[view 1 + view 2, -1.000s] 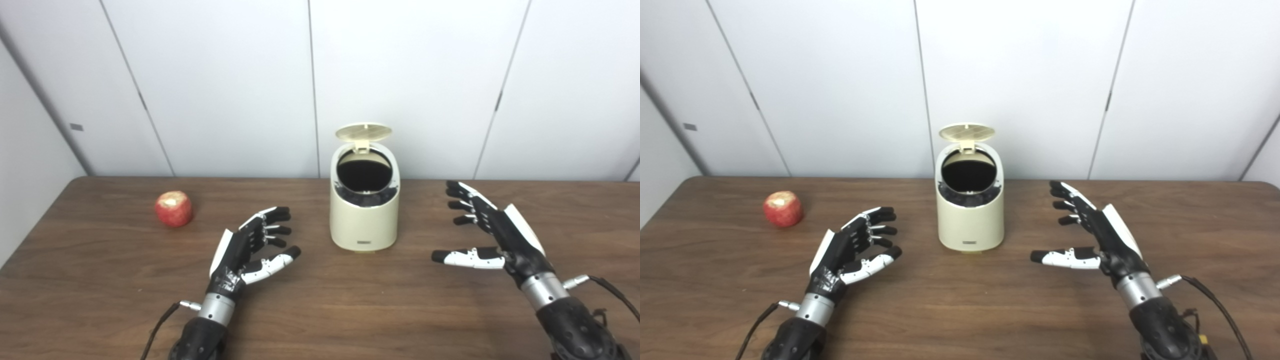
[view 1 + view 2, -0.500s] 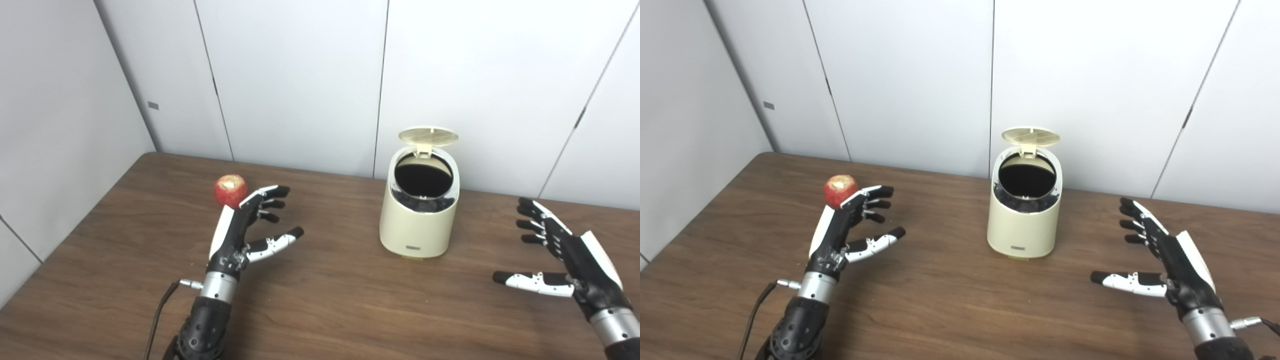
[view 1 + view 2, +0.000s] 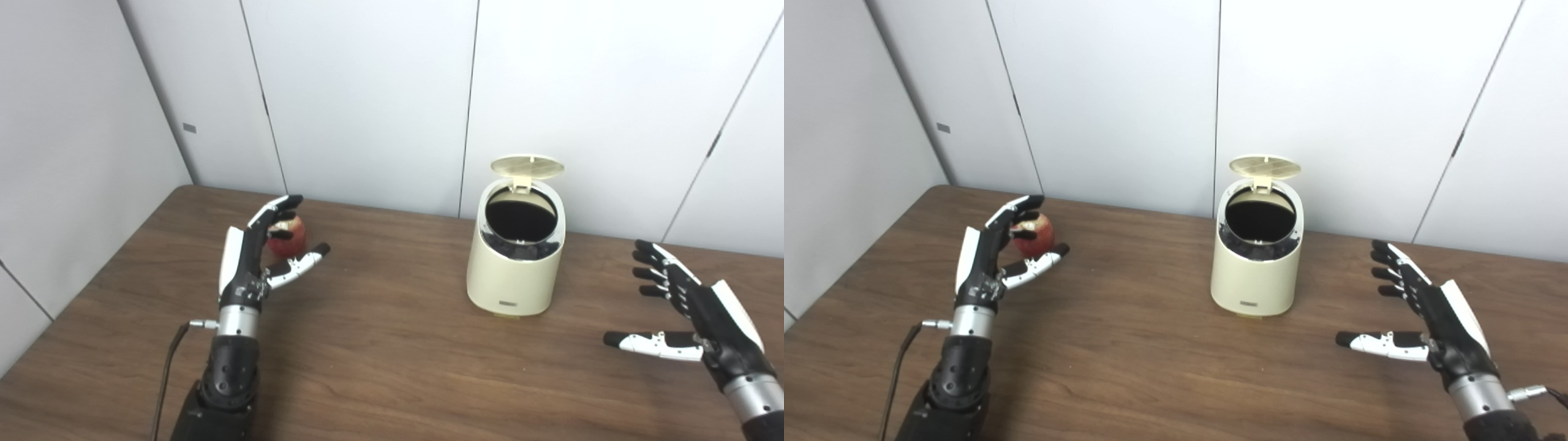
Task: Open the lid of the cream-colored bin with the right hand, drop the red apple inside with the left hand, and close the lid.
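The cream-colored bin (image 3: 516, 269) stands on the wooden table (image 3: 392, 367) near the back wall, its round lid (image 3: 527, 166) flipped up and its dark inside showing. The red apple (image 3: 289, 237) lies on the table at the left. My left hand (image 3: 260, 257) is open, with fingers in front of the apple and the thumb stretched below it; I cannot tell if they touch. My right hand (image 3: 695, 312) hovers open over the table to the right of the bin, palm turned inward, holding nothing.
White wall panels (image 3: 367, 92) run right behind the table, and a side wall (image 3: 67, 153) closes in on the left. A cable (image 3: 168, 367) hangs from my left wrist.
The camera swung left over the second. My left hand reached forward and left, from beside the apple until its fingers were in front of it. The right hand and the bin stayed where they were.
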